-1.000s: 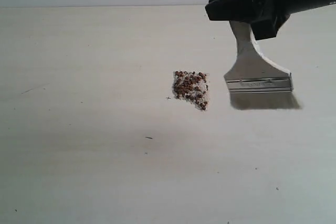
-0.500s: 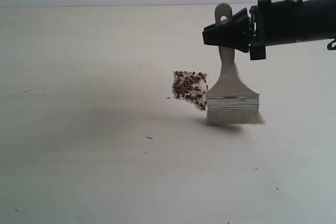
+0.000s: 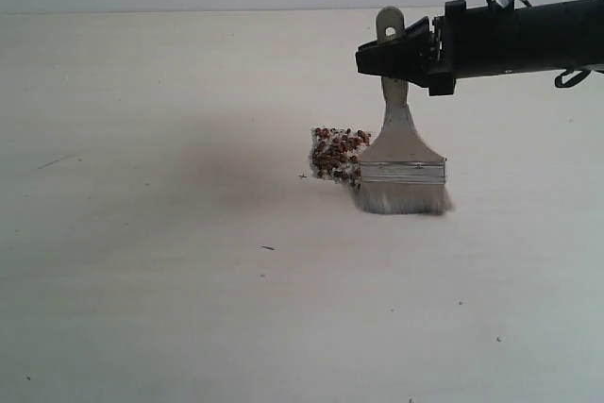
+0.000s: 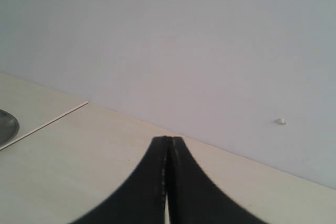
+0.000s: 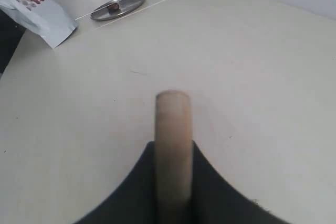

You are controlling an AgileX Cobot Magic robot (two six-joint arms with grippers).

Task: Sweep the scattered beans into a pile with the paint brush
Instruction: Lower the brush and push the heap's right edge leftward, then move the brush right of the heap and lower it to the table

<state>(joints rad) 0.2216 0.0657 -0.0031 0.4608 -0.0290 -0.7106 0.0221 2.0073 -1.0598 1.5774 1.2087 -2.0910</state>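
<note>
We see the wide flat paint brush with pale bristles, silver metal ferrule and light wooden handle (image 3: 400,150) standing almost upright in the exterior view. Its long axis runs from 12 to 6 o'clock, with the holed handle end at 12 and the bristles splayed on the pale cream table (image 3: 142,233) at 6. The black right gripper (image 3: 389,58) reaches in from 3 o'clock and is clamped on the upper handle just under the hole, so the ferrule and bristles hang straight below it at 6 o'clock. In the right wrist view the wooden handle sticks out from between the two dark fingers. The compact pile of brown and whitish grains (image 3: 337,158) lies at about 9 o'clock of the brush head, and its near edge touches the ferrule's corner and the bristles. From the gripper it sits at roughly 7 o'clock. The tiny dark reddish-brown beans (image 3: 330,148) are gathered in that heap. The black left gripper (image 4: 168,148) has its fingers pressed together on nothing, above the table beside a plain wall.
</note>
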